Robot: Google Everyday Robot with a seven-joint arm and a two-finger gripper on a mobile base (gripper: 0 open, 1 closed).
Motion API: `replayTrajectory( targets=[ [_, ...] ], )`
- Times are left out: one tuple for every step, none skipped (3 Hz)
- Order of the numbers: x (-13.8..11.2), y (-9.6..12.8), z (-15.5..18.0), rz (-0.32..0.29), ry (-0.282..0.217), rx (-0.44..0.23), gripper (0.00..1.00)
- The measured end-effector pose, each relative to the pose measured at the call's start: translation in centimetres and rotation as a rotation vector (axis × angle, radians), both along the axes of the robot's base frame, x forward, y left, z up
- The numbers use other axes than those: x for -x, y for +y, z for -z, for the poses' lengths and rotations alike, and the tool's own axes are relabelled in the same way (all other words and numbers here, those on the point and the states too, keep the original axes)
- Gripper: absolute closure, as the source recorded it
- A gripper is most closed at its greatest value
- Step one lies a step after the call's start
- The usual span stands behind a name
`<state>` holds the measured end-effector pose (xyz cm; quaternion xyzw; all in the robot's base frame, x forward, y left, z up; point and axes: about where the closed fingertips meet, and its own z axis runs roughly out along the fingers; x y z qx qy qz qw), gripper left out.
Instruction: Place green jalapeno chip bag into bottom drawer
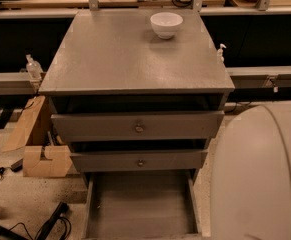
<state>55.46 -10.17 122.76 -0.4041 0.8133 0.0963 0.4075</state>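
Observation:
The bottom drawer (140, 204) of the grey cabinet is pulled out toward me, and its flat floor shows bare. The green jalapeno chip bag is out of view. My gripper is not in view; only the white rounded shell of my arm (257, 174) fills the lower right.
A white bowl (166, 24) stands at the back of the cabinet top (130, 54). Two drawer fronts with round knobs (139, 128) sit above the open drawer. Cardboard boxes (40, 156) and cables lie on the floor at left. Small bottles stand on the side rails.

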Motion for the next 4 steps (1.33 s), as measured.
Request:
replayTrajectory(
  targets=[
    [2.9, -1.7, -2.3, 0.084, -0.003, -0.073, 1.00],
    [3.2, -1.0, -4.3, 0.125, -0.044, -0.150, 1.00],
    [3.0, -0.9, -5.0, 0.126, -0.067, -0.163, 1.00],
    [2.8, -3.0, -3.4, 0.204, -0.016, -0.158, 1.00]
  ],
)
